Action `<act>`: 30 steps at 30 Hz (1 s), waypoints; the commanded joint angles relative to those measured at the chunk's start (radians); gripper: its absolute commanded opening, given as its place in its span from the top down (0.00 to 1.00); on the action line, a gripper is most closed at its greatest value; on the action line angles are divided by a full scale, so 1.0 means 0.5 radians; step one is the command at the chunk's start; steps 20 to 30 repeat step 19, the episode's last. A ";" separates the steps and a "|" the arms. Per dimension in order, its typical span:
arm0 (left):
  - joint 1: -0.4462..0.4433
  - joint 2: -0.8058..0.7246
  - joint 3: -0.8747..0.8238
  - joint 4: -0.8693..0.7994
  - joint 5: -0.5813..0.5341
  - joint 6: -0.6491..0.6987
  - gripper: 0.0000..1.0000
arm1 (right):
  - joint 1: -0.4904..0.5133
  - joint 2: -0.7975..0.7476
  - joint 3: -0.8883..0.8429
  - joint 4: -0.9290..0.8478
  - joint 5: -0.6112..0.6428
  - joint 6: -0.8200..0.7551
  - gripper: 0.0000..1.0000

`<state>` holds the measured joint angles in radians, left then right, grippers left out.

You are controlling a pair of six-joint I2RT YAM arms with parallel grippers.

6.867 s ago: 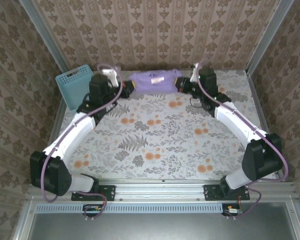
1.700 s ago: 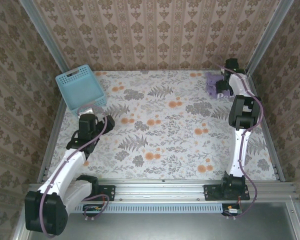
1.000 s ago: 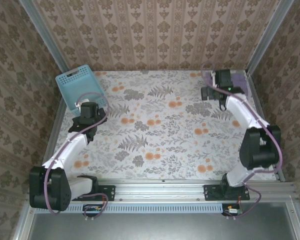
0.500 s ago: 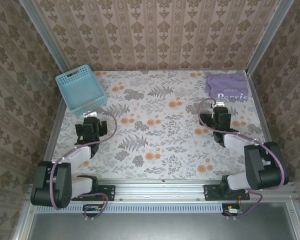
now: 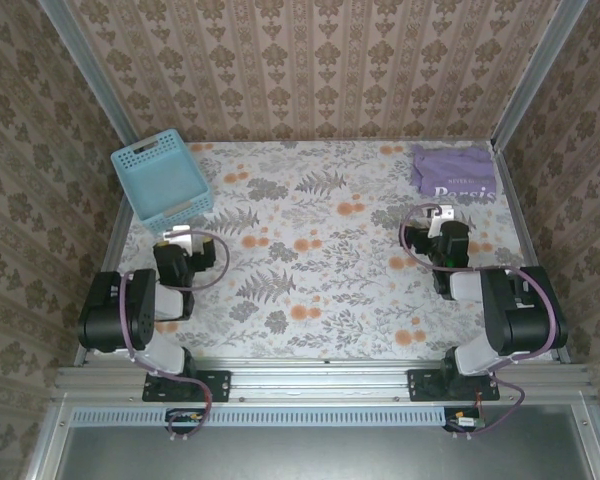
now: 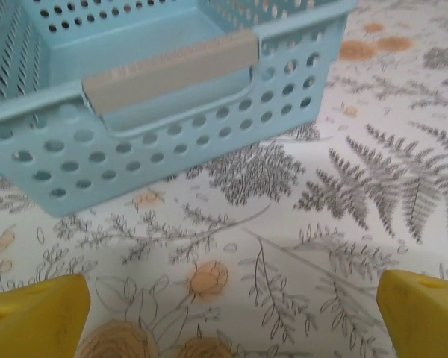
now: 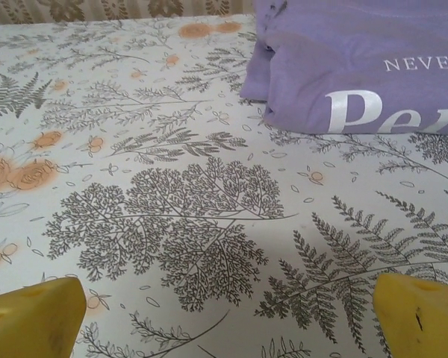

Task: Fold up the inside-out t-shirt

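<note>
Floral table [image 5: 310,290] bears two folded-back arms, left claw [image 6: 228,317] and right claw [image 7: 228,317] agape.

Lavender, light blue and yellow over a flowered table cover.

The t-shirt [image 7: 358,67], ahead and right of the yellow fingers [image 7: 33,317] of the right gripper [image 7: 228,317], is lavender-purple with white lettering. The lattice basket [image 6: 306,21], ahead of the left gripper [image 6: 228,313] and its yellow fingers [image 6: 37,313], is light blue with a grey strip [image 6: 172,71] on its rim. The table cover [image 5: 310,290] is white with grey ferns and orange flowers; the walls [image 5: 310,70] show beige damask stripes.
</note>
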<state>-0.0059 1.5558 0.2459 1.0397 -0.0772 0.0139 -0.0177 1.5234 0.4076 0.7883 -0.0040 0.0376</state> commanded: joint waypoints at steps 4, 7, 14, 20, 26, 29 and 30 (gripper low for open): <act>-0.030 -0.031 0.252 -0.232 -0.124 0.006 0.00 | 0.095 0.019 -0.007 0.155 0.196 -0.017 0.00; -0.075 -0.024 0.266 -0.246 -0.229 0.021 0.00 | 0.088 0.019 -0.007 0.151 0.180 -0.014 0.00; -0.074 -0.028 0.263 -0.242 -0.257 0.010 0.00 | 0.062 0.022 0.018 0.110 0.129 0.002 0.00; -0.076 -0.030 0.265 -0.245 -0.256 0.009 0.00 | 0.066 0.018 -0.008 0.152 0.156 0.003 0.00; -0.076 -0.030 0.265 -0.245 -0.256 0.009 0.00 | 0.066 0.018 -0.008 0.152 0.156 0.003 0.00; -0.076 -0.030 0.265 -0.245 -0.256 0.009 0.00 | 0.066 0.018 -0.008 0.152 0.156 0.003 0.00; -0.076 -0.030 0.265 -0.245 -0.256 0.009 0.00 | 0.066 0.018 -0.008 0.152 0.156 0.003 0.00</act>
